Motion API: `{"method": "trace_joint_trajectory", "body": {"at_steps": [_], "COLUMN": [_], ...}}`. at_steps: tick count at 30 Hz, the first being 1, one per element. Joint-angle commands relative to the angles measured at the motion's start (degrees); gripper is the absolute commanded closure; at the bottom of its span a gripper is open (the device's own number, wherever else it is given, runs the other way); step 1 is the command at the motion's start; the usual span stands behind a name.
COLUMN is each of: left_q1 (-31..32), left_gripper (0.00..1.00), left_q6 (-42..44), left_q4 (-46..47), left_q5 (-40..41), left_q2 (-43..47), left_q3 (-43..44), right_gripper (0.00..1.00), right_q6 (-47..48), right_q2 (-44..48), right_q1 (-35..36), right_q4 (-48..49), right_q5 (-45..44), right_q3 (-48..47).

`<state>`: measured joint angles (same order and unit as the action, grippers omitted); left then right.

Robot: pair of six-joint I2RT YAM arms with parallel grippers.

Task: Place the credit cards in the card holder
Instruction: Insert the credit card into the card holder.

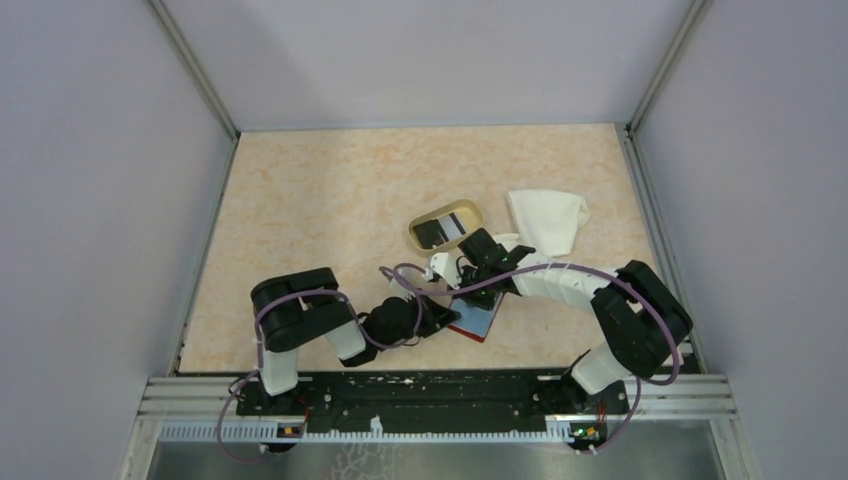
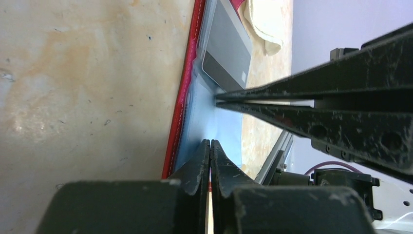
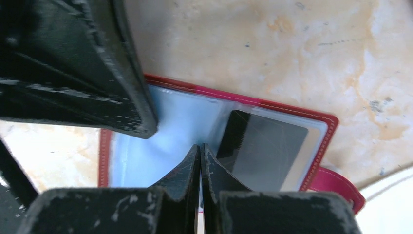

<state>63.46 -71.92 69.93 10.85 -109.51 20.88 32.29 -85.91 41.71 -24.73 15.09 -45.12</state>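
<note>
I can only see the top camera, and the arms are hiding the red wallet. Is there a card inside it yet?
Observer: Yes. The right wrist camera shows the card holder lying open, with one dark card tucked into a clear pocket.
Operator: Is one of the claws holding another card to put in?
Observer: No card shows between the fingers. The wrist cameras show the right gripper and the left gripper both shut, with their tips down at the clear plastic beside that card.
</note>
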Motion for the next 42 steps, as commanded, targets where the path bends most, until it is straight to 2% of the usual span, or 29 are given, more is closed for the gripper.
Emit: {"method": "trace_joint_trajectory", "body": {"at_steps": [1, 13, 18, 21, 24, 26, 28, 31, 32, 35, 42], "left_q1": [-0.3, -0.3, -0.4, -0.4, -0.4, -0.3, -0.3, -0.4, -0.4, -0.9, -0.9], "left_gripper": [0.95, 0.95, 0.89, 0.84, 0.74, 0.64, 0.45, 0.08, 0.02, 0.02, 0.02], "left_q6": [0.6, 2.0, 9.4, 17.4, 26.0, 30.5, 35.0, 38.1, 37.6, 33.0, 18.6], "left_q4": [1.2, 2.5, 0.6, -5.5, -15.1, -21.6, -25.2, -23.7, -22.8, -20.4, -16.8], "left_q5": [-0.1, 0.5, 0.0, -0.2, 0.4, 1.5, 2.7, 2.0, 1.4, -1.1, -5.6], "left_q2": [-1.6, -1.1, 4.2, 11.3, 21.1, 27.0, 31.7, 37.4, 38.8, 41.8, 40.9], "left_q3": [-0.9, -1.9, -0.8, 0.5, 1.8, 2.1, 1.1, -3.2, -5.0, -10.0, -17.3], "right_gripper": [1.0, 1.0, 0.98, 0.8, 0.54, 0.44, 0.39, 0.33, 0.33, 0.32, 0.38], "right_q6": [-1.5, -1.7, 2.1, 2.8, 2.4, 4.8, 8.1, 13.9, 17.1, 16.8, 6.2], "right_q2": [-0.3, 1.2, 7.7, 12.8, 15.1, 15.3, 15.0, 13.6, 12.9, 10.5, -0.6], "right_q1": [-0.3, -1.0, -3.7, -9.1, -16.7, -21.0, -23.2, -23.6, -23.6, -23.6, -23.8], "right_q4": [2.9, 3.3, -4.5, -5.7, -6.0, -7.6, -10.4, -13.9, -15.3, -11.9, -7.5], "right_q5": [-7.8, -10.4, 8.3, 14.8, 19.2, 21.8, 23.1, 24.2, 24.8, 21.5, 15.3], "right_q3": [0.1, 0.2, -2.4, -2.5, -2.9, -3.6, -4.9, -6.6, -7.2, -7.0, -7.5]}}
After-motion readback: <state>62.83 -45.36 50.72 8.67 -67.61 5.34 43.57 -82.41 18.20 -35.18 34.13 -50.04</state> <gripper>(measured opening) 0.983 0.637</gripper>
